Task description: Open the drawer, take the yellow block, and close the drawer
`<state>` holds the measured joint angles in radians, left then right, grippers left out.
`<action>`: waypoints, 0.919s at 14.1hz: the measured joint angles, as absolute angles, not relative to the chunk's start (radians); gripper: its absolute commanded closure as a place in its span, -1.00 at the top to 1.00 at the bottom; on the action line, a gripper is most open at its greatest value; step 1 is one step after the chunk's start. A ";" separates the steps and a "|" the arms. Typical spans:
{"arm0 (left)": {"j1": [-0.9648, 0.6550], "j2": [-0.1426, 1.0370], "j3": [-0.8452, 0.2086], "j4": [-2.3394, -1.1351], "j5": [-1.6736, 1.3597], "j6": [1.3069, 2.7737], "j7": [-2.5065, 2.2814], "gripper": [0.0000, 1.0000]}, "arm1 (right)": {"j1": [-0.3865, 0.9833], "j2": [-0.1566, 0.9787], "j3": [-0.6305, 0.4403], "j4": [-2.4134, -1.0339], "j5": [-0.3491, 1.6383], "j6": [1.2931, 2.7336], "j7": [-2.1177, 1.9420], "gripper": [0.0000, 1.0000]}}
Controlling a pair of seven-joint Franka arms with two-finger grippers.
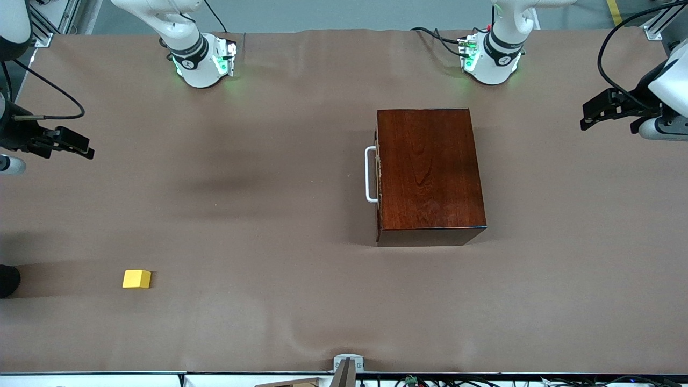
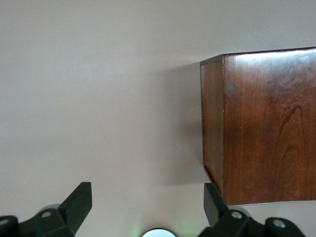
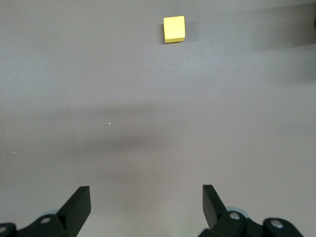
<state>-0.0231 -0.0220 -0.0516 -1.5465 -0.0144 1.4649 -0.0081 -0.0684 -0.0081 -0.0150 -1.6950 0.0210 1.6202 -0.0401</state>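
Two Franka arms wait at either end of a brown-covered table (image 1: 269,177), each claw spread wide and holding nothing. The dark reddish-brown wooden box (image 1: 430,172) sits toward the left arm's end, its drawer (image 1: 378,177) pushed fully in and the white loop handle (image 1: 370,174) facing the right arm's end, at nine o'clock from the box in the front view. The yellow block (image 1: 136,279) lies out on the bare cloth, well apart from the box, at roughly eight o'clock from it and nearer the front camera, toward the right arm's end. The right gripper (image 1: 72,144) hangs over that end's edge, fingers (image 3: 76,205) apart, the block showing in its wrist view. The left gripper (image 1: 604,110) hovers over the other end at about two o'clock from the box, fingers (image 2: 79,200) apart, part of the box showing at the right of its wrist view.
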 measured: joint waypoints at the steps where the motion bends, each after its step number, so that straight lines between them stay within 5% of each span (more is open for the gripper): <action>1: -0.026 -0.019 -0.055 -1.547 -0.014 1.465 -0.019 1.00 | -0.068 -0.008 -0.015 -1.695 0.021 1.620 -0.040 1.00; 13: -0.025 -0.004 -0.059 -1.547 -0.014 1.490 -0.028 1.00 | -0.068 -0.008 -0.015 -1.696 0.021 1.620 -0.040 1.00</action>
<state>-0.0253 -0.0037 -0.0589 -1.5469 -0.0144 1.4902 -0.0277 -0.0684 -0.0081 -0.0150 -1.6958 0.0210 1.6201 -0.0401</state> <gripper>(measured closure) 0.000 0.000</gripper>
